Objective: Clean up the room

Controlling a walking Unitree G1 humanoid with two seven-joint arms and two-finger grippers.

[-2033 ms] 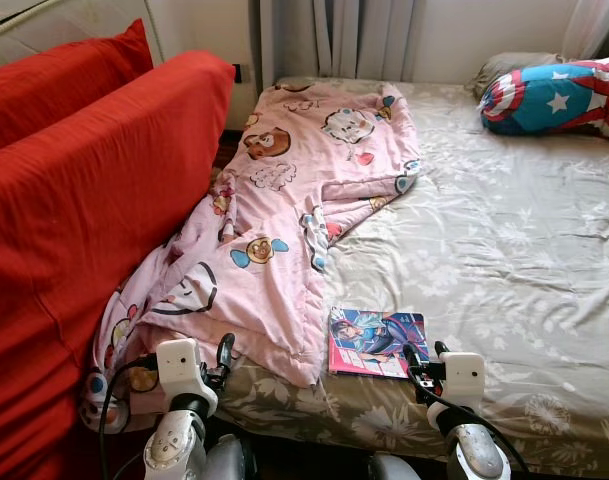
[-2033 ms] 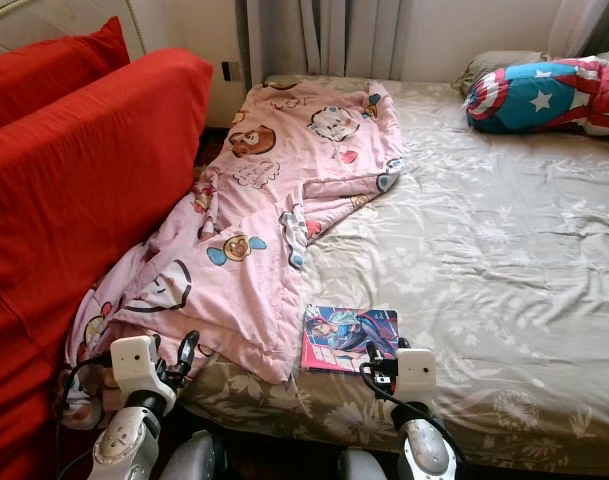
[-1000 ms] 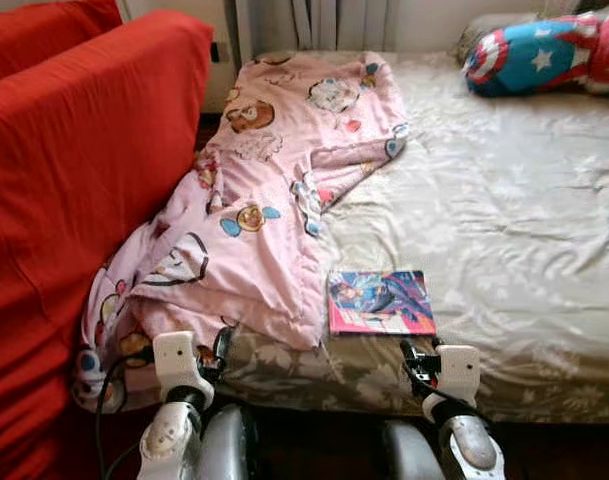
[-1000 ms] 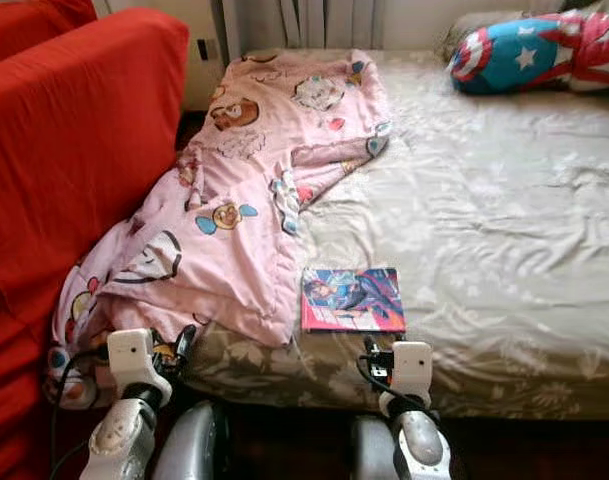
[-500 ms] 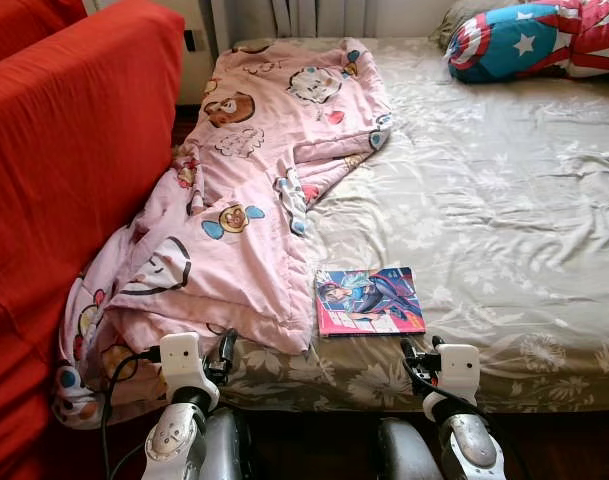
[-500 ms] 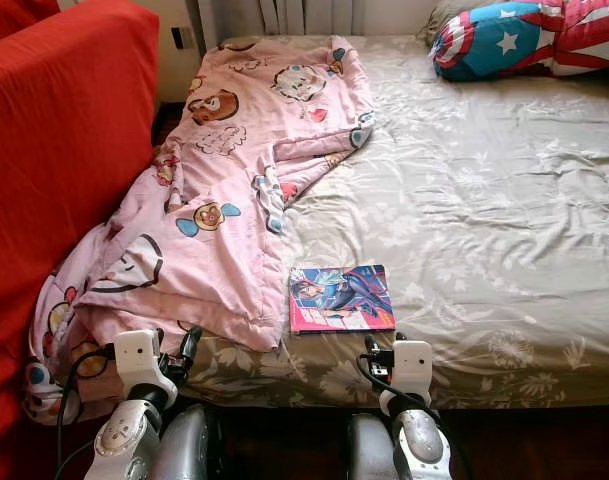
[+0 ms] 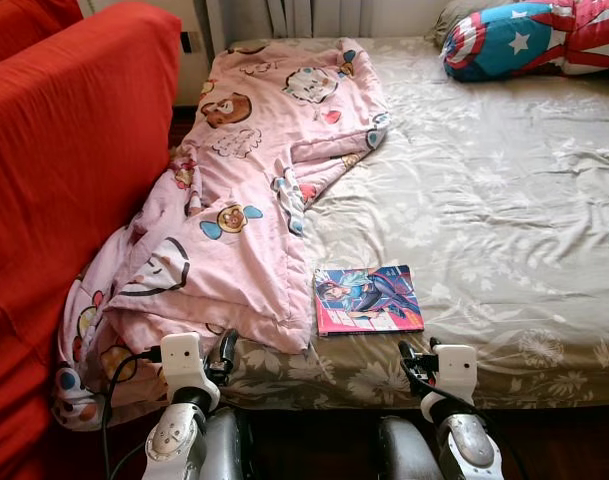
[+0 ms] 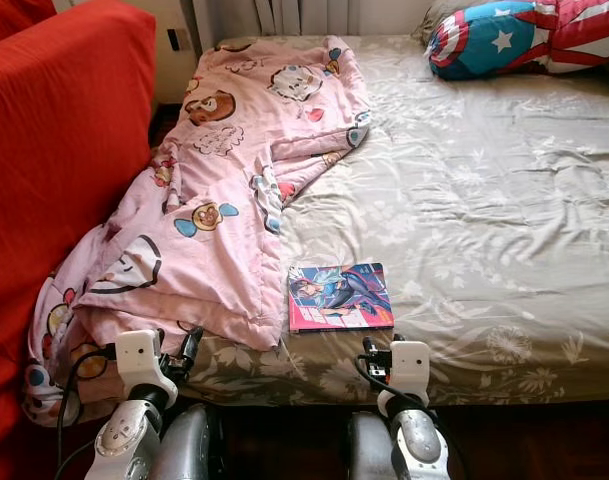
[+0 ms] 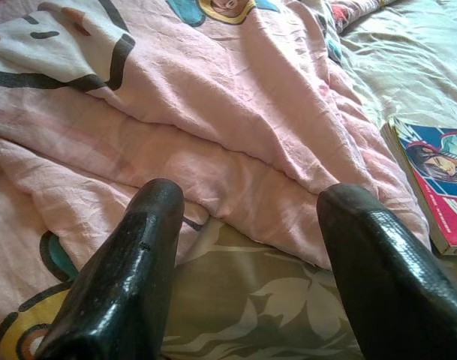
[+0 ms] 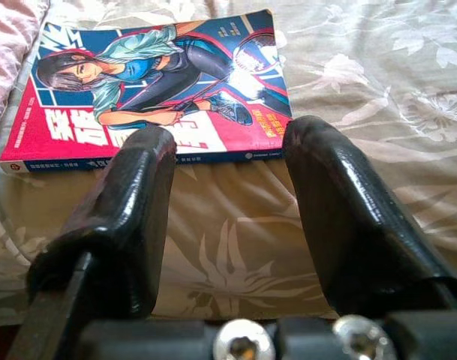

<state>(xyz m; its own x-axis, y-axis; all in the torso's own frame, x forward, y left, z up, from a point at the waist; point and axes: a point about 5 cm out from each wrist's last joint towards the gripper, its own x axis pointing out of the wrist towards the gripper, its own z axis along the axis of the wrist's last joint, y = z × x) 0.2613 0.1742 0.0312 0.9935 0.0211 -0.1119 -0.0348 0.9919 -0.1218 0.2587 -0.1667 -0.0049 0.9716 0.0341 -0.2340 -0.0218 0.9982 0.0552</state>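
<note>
Right wrist view: right tool (image 10: 228,191), wide and empty, lines up on book (image 10: 164,82) near the bed (image 7: 504,200) edge. Left tool (image 9: 251,255), wide, faces rumpled blanket (image 7: 254,180), likely pending straightening.

book (image 10: 168,82): glossy paper cover | blanket (image 7: 254,190): soft matt cloth | fingers (image 10: 348,217): shiny black

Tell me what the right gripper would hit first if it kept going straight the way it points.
Most likely the comic book: the right gripper is open and aimed at its near edge, with bare floral bedsheet between them. Depth is unclear, so it might brush the sheet first.
</note>
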